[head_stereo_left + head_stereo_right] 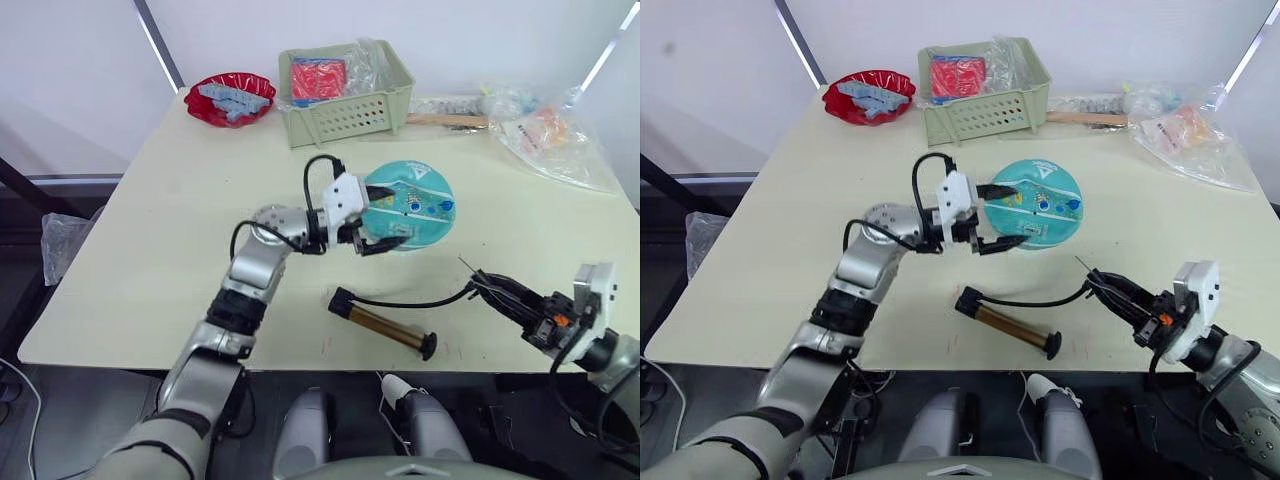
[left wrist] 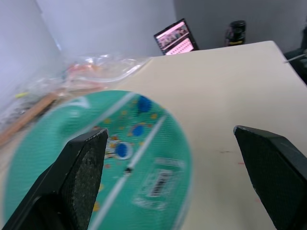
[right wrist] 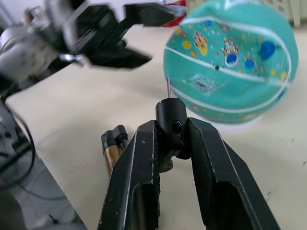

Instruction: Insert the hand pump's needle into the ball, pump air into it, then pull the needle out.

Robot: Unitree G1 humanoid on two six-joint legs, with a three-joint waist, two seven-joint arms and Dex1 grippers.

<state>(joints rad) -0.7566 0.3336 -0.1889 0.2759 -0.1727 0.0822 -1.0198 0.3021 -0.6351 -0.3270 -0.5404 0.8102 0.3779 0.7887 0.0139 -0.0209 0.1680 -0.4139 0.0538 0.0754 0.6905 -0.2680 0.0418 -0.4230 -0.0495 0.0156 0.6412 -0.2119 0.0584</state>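
The teal ball (image 1: 418,205) with pale stripes and a barcode label rests mid-table. My left gripper (image 1: 395,215) is open, its two black fingers (image 2: 79,177) spread wide on either side of the ball's left half; I cannot tell whether they touch it. The bronze hand pump (image 1: 385,325) lies on the table in front of the ball. Its black hose (image 1: 410,301) curves right to my right gripper (image 1: 488,284). That gripper is shut on the small black fitting (image 3: 169,120). The thin needle (image 3: 168,88) sticks out toward the ball, a short way from its surface.
A green basket (image 1: 345,100) with red packets stands at the back. A red bowl (image 1: 230,98) sits at the back left. Clear plastic bags (image 1: 550,135) and a wooden stick (image 1: 445,120) lie at the back right. The table's front edge runs just below the pump.
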